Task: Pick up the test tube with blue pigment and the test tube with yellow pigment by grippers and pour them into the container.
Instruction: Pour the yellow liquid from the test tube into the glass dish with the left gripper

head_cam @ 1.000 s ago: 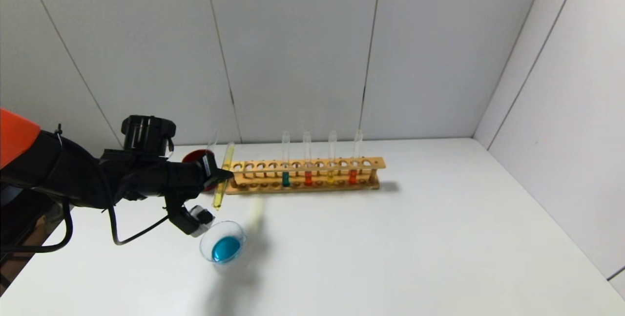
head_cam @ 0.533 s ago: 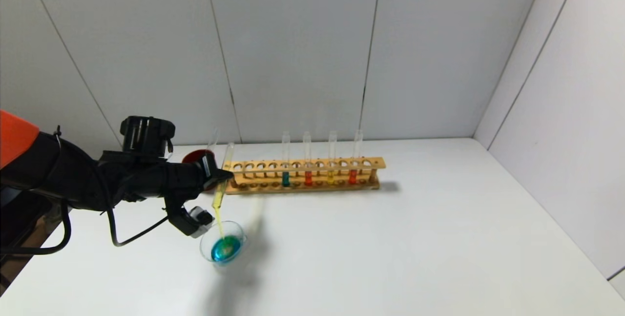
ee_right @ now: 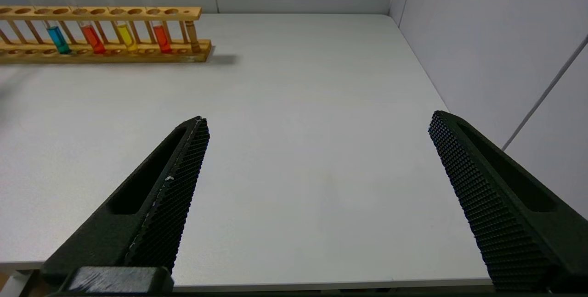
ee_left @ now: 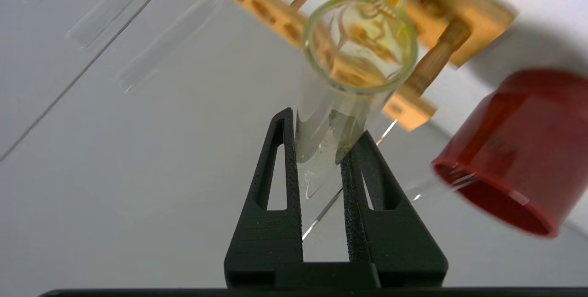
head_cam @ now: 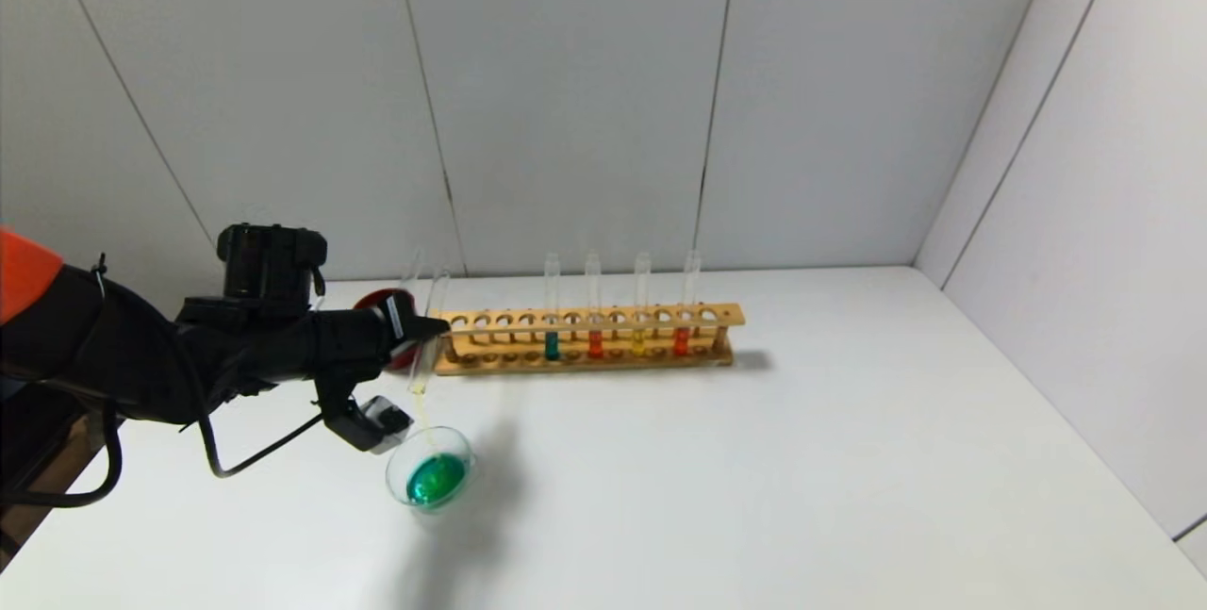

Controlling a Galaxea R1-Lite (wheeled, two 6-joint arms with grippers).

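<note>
Yellow-pigment test tube (head_cam: 426,346) clamped in left gripper (ee_left: 321,150) fingers over container (head_cam: 429,469); right gripper (ee_right: 317,150) fingers apart; four racked tubes (head_cam: 618,308)

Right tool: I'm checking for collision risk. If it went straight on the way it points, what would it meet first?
The right tool, open, probably meets only bare table; the rack sits off to one side.
</note>
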